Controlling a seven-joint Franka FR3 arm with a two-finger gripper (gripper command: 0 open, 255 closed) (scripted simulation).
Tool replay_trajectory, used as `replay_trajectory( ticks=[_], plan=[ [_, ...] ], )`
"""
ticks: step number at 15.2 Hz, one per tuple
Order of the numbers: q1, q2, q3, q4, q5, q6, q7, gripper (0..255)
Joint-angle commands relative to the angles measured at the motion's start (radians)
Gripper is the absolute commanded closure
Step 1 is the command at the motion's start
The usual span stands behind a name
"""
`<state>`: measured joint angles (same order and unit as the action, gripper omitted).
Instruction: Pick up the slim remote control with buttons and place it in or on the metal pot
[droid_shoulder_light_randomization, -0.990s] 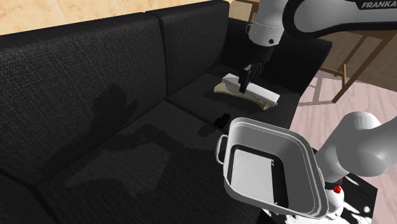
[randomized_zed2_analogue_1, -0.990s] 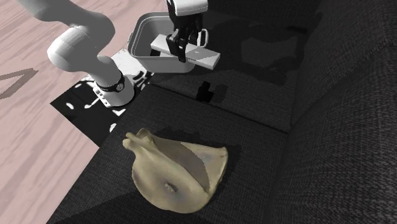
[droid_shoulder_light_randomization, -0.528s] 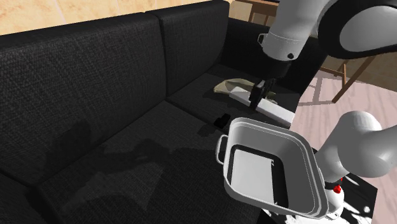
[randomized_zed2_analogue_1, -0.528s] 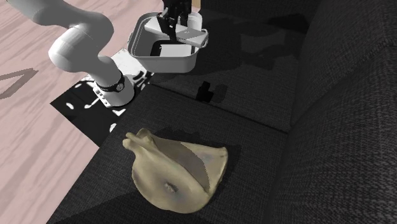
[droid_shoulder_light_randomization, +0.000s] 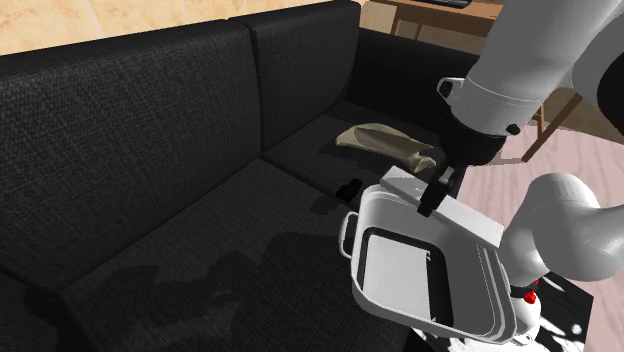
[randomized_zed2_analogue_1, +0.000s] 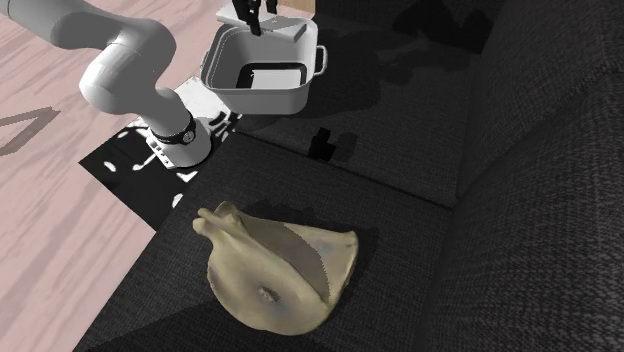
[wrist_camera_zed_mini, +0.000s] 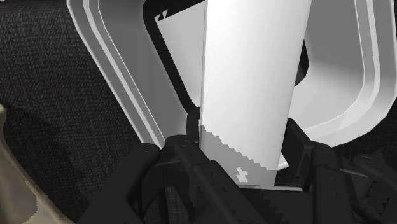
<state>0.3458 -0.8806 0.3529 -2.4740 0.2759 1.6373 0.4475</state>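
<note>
The slim remote (droid_shoulder_light_randomization: 468, 217) is drawn as a white slab with a plus-shaped button showing. My gripper (droid_shoulder_light_randomization: 432, 200) is shut on it and holds it level just above the far rim of the pale grey pot (droid_shoulder_light_randomization: 372, 300). In the wrist view the black fingers (wrist_camera_zed_mini: 183, 147) clasp the remote (wrist_camera_zed_mini: 251, 76) from both sides, with the pot's rim (wrist_camera_zed_mini: 121, 60) and its hollow below it. In the second exterior view the gripper (randomized_zed2_analogue_1: 255, 18) and the remote (randomized_zed2_analogue_1: 288, 27) hang over the pot (randomized_zed2_analogue_1: 262, 95), which stands on the sofa seat by the arm's base.
A beige crumpled thing (droid_shoulder_light_randomization: 385, 142) (randomized_zed2_analogue_1: 275, 265) lies on the black sofa's end seat (droid_shoulder_light_randomization: 180, 250). A small black object (droid_shoulder_light_randomization: 348, 188) (randomized_zed2_analogue_1: 322, 143) sits on the seat near the pot. Wooden furniture legs (droid_shoulder_light_randomization: 545, 120) stand on the wood floor beyond the sofa's arm.
My gripper has carried the remote away from above the beige thing, toward the stand, and now holds it over the pot. The pot and the other things have stayed put.
</note>
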Motion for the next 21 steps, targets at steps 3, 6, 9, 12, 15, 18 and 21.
replay_trajectory(
  ticks=[3, 6, 9, 12, 15, 18, 21],
  plan=[
    [0.029, -0.031, 0.048, -0.025, 0.044, 0.002, 0.051, 255],
    [0.034, -0.036, 0.059, -0.067, 0.055, 0.038, 0.049, 255],
    [0.039, -0.04, 0.071, -0.107, 0.066, 0.075, 0.046, 255],
    [0.045, -0.042, 0.084, -0.147, 0.078, 0.113, 0.044, 255],
    [0.049, -0.041, 0.095, -0.178, 0.089, 0.145, 0.042, 255],
    [0.049, -0.041, 0.095, -0.178, 0.089, 0.145, 0.042, 255],
    [0.049, -0.041, 0.095, -0.178, 0.089, 0.145, 0.042, 255]
  ],
)
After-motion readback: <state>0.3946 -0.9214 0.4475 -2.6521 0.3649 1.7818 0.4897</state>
